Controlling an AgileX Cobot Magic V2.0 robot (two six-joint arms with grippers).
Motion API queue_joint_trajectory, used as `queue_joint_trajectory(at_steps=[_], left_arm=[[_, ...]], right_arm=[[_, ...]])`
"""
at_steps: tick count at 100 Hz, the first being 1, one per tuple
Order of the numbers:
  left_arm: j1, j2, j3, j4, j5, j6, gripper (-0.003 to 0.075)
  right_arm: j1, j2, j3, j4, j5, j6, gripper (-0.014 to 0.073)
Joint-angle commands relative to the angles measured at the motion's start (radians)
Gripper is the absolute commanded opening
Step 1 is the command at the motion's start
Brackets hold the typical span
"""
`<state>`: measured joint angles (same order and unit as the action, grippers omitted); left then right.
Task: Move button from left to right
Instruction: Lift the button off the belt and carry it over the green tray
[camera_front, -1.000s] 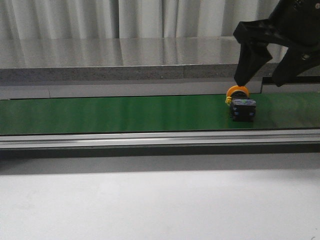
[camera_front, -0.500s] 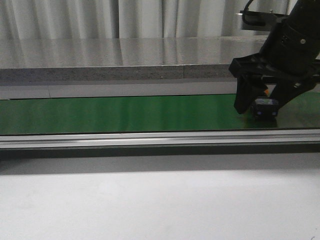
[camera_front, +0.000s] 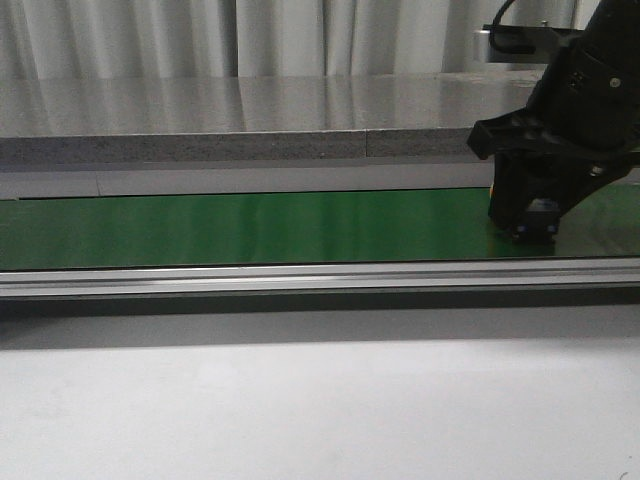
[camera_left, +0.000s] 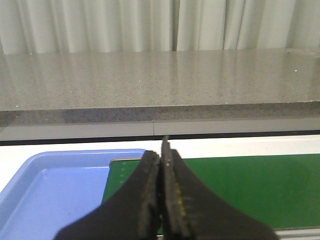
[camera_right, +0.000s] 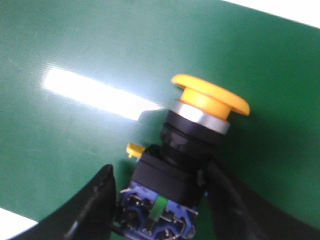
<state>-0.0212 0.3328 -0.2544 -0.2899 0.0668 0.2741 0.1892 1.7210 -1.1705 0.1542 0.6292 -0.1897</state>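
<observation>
— Pale curtains hang behind a grey stone worktop (camera_front: 250, 105), and a green belt (camera_front: 250, 225) runs across in front of it. Where is the button?

— Far to the right on that belt. From the front only a bit of its dark body shows, the button (camera_front: 539, 212) sitting low between the fingers of the right gripper (camera_front: 530, 215).

— Which way does it lie?

— On its side. In the right wrist view the button (camera_right: 187, 160) points its orange cap away from the wrist, long axis running out from the palm, with the blocky body back between the two fingers.

— So is the right gripper (camera_right: 160, 200) clamped on it?

— Its fingers flank the body closely, one on each side, and appear to be pressing it; I judge it is gripping the button.

— And the other arm?

— The left gripper (camera_left: 162, 192) is closed on nothing, hanging over the belt's left end beside a blue tray (camera_left: 45, 187). The right arm is clearly nearer.
</observation>
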Motion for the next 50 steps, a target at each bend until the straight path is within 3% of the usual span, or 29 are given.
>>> queue_joint_trajectory(at_steps=[1, 23, 50], left_arm=[[-0.008, 0.007, -0.029, -0.007, -0.080, 0.000, -0.0021], [-0.008, 0.007, -0.029, -0.007, -0.080, 0.000, -0.0021], [-0.008, 0.007, -0.029, -0.007, -0.080, 0.000, -0.0021]], right_arm=[[-0.001, -0.050, -0.026, 0.007, -0.005, -0.011, 0.0133], [-0.027, -0.135, -0.028, -0.019, -0.020, -0.011, 0.0133], [-0.202, -0.195, -0.028, -0.084, -0.009, -0.011, 0.0133]])
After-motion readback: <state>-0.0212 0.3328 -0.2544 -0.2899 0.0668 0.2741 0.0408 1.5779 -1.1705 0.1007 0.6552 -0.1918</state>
